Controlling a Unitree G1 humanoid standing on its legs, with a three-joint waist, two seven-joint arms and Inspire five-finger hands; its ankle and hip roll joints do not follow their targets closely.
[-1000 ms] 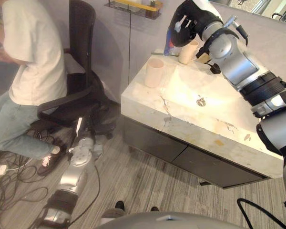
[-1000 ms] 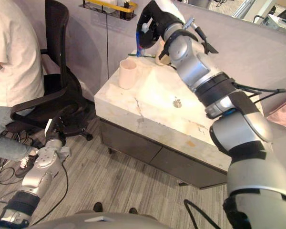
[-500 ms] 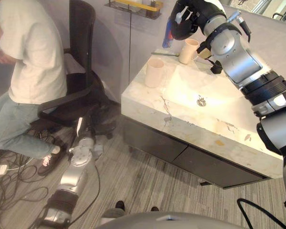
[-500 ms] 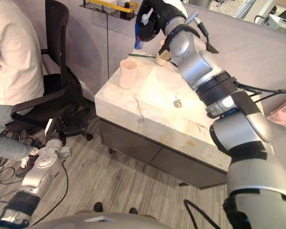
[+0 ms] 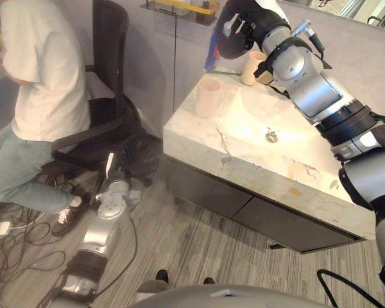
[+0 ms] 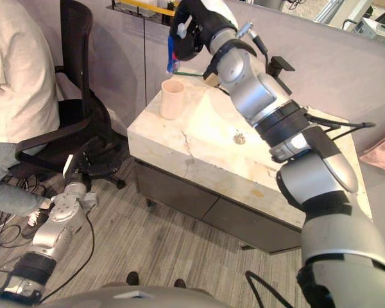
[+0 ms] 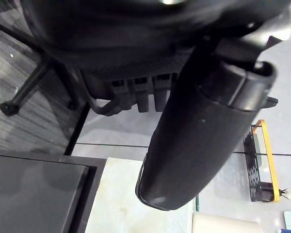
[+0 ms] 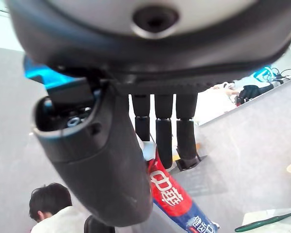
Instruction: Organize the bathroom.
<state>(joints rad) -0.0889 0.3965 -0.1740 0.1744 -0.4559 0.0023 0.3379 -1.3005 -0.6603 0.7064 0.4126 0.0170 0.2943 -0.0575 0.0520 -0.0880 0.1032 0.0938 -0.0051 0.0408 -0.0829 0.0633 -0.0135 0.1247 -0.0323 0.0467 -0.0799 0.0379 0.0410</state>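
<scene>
The left hand (image 5: 113,192) hangs low over the floor by the chair (image 5: 109,77), fingers straight. On the worktop (image 5: 256,160) a cup (image 5: 208,97) stands near the left edge, a second cup (image 5: 251,68) at the back. Above the far left corner the right hand (image 6: 194,25) grips a tube (image 8: 177,201), near the wall rack (image 5: 179,9).

Right robot hand (image 6: 194,29) raised at full reach, fingers curled tight — left robot hand (image 5: 112,192) hangs low, fingers straight
</scene>
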